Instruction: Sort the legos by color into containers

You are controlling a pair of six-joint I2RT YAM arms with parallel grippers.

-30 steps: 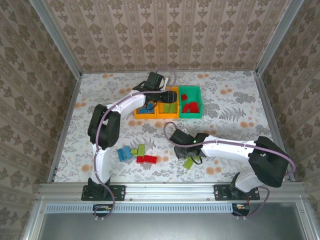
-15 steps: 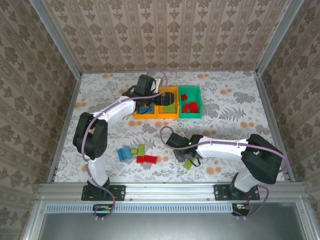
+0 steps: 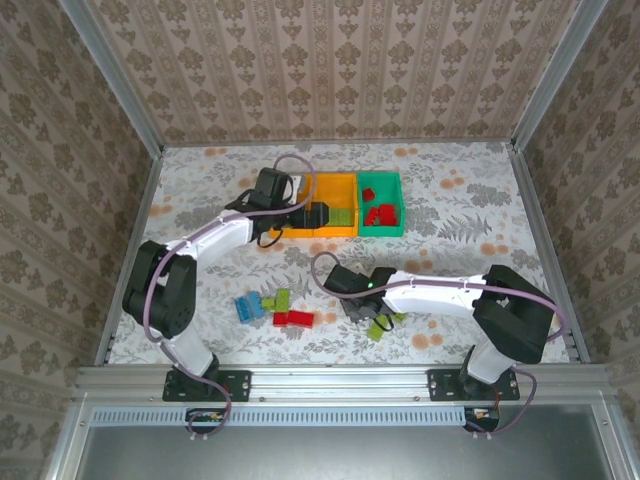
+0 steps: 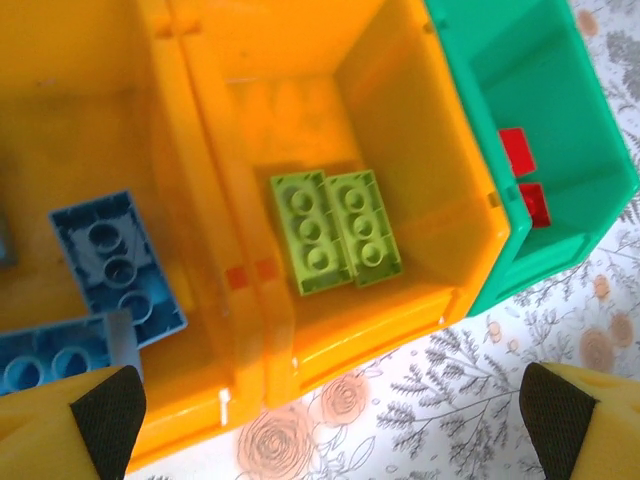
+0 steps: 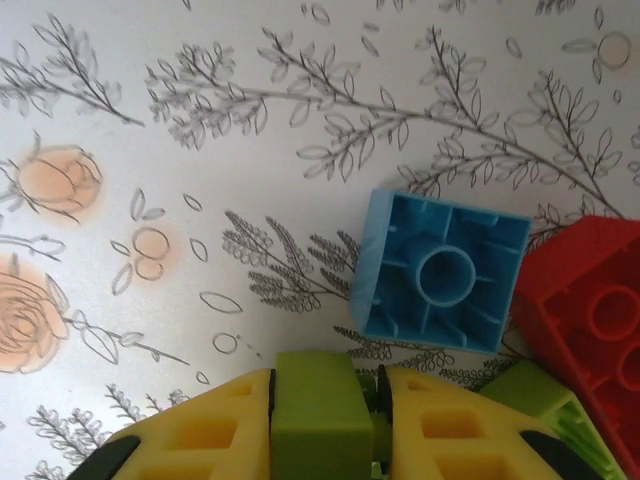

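Note:
My left gripper (image 4: 330, 425) is open and empty, hovering at the near rim of the two orange-yellow bins. The middle orange bin (image 4: 420, 130) holds two lime green bricks (image 4: 335, 230). Blue bricks (image 4: 115, 265) lie in the left orange bin (image 4: 60, 130), and red bricks (image 4: 520, 175) in the green bin (image 3: 381, 181). My right gripper (image 5: 325, 400) is shut on a lime green brick (image 5: 315, 415) low over the table, in front of the bins (image 3: 372, 312). Just beyond it lie an upside-down blue brick (image 5: 440, 270), a red brick (image 5: 590, 320) and another green brick (image 5: 530, 400).
More loose bricks lie on the floral table at the near left: blue (image 3: 250, 305), green (image 3: 282, 298) and red (image 3: 293, 319). Metal rails and patterned walls border the table on all sides.
My left gripper has drawn back from over the middle bin toward the left and the near side. My right gripper has stayed almost in place at the green brick.

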